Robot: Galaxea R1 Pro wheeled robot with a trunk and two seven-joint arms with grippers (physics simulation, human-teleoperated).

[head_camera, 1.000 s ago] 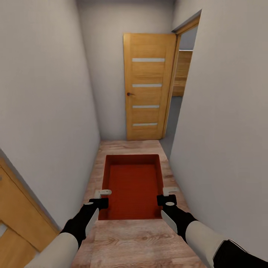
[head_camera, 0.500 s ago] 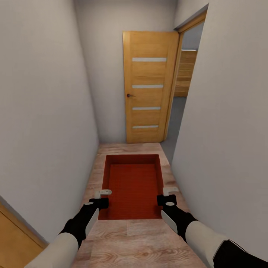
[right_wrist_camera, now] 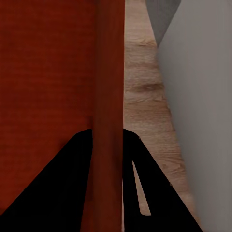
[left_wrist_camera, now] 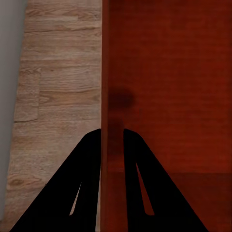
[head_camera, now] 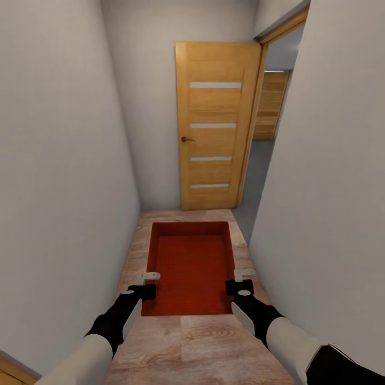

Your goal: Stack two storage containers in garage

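1. Firmly, the left gripper [head_camera: 145, 284] is pinching the left wall of the storage container [head_camera: 191, 267], and the left wrist view shows one finger on each side of that thin wall.
2. The right gripper [head_camera: 240, 282] is clamping the right wall the same way, so the bin is hanging level between both arms, open side up and empty; a grip on opposite walls likely keeps it from tipping in transit.
3. Below it, light wood plank flooring [head_camera: 203, 342] is running along a narrow corridor between plain pale walls [head_camera: 59, 160].
4. At the far end an open wooden door [head_camera: 214, 125] is standing beside a doorway [head_camera: 267, 160] on the right, where grey floor is showing, probably the garage.
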